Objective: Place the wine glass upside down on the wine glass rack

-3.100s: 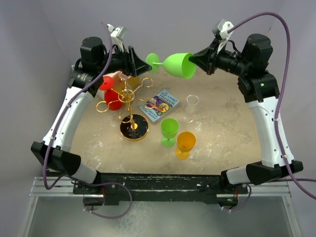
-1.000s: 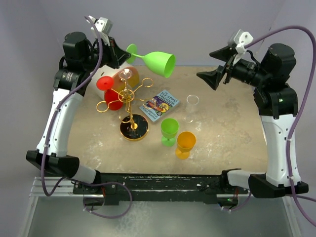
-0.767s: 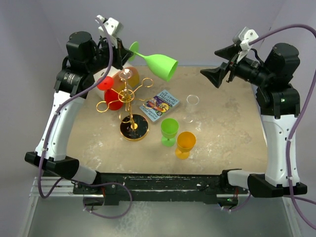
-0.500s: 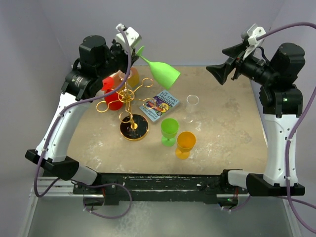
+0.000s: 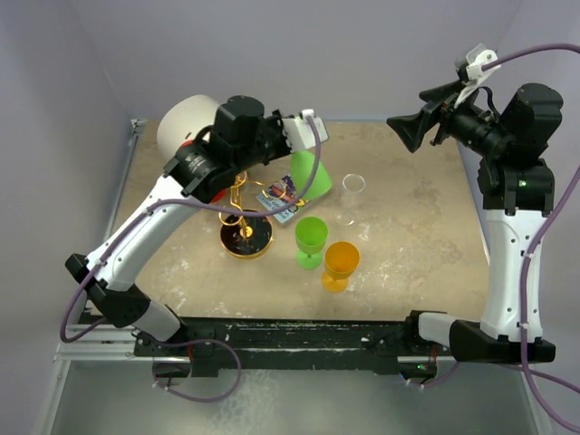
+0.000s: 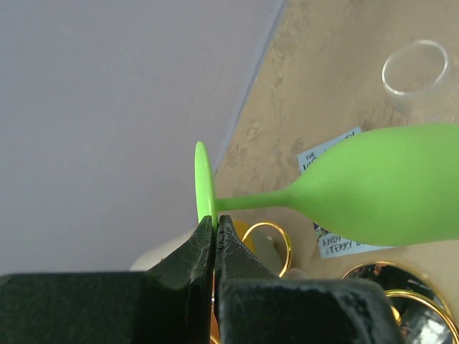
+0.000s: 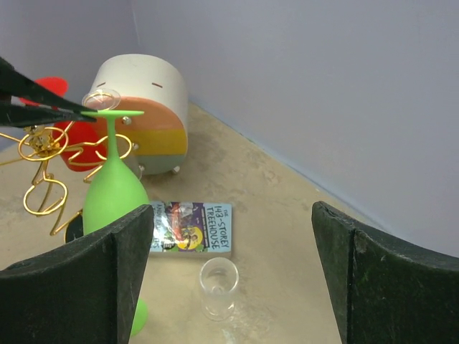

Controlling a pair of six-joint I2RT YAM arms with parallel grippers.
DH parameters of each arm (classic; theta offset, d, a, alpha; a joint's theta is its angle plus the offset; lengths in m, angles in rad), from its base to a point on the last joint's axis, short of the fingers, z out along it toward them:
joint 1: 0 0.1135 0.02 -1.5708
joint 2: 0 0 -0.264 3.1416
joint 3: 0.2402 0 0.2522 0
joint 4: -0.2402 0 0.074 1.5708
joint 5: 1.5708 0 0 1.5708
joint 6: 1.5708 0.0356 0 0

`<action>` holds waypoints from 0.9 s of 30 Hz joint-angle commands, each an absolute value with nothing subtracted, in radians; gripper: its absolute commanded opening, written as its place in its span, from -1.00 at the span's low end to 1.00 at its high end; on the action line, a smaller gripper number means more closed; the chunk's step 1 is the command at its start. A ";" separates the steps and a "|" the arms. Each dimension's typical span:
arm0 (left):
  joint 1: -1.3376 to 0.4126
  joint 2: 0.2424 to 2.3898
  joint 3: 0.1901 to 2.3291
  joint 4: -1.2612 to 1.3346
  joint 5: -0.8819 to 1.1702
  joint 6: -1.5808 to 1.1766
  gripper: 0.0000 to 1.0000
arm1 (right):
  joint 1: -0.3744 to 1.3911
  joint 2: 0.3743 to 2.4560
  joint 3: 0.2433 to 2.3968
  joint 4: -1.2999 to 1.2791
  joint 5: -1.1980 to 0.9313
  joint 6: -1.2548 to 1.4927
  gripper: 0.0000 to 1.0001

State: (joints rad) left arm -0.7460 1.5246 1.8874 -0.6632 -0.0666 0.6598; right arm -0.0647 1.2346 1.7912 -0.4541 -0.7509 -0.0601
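Wine glass rack [image 5: 246, 237] stands L of centre on table [image 5: 417, 245], w/ cylinder [image 5: 184, 125] behind it, far L. Book [image 7: 192, 228] lies just R of rack; wine glass [image 5: 311, 174] hangs upside down over it. Tumbler [image 5: 353, 184] R of book. Two stemmed cups [image 5: 311, 237] [image 5: 342, 260] in front of book.

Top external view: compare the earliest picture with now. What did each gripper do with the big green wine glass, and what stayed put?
The right gripper let go of the green wine glass and drew back, open. The left gripper, shut on its foot, swung it from level to bowl-down near the wine glass rack. The rack, book, small green glass, orange glass and clear glass stayed put.
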 commanded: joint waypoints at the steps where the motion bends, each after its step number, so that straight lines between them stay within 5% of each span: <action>1: -0.808 1.537 1.842 -0.630 -0.217 0.875 -1.00 | -0.083 1.212 1.766 -0.385 -0.767 -0.021 0.86; 27: -0.879 1.503 1.762 -0.724 -0.315 1.041 -0.91 | -0.155 1.184 1.674 -0.313 -0.804 0.032 0.91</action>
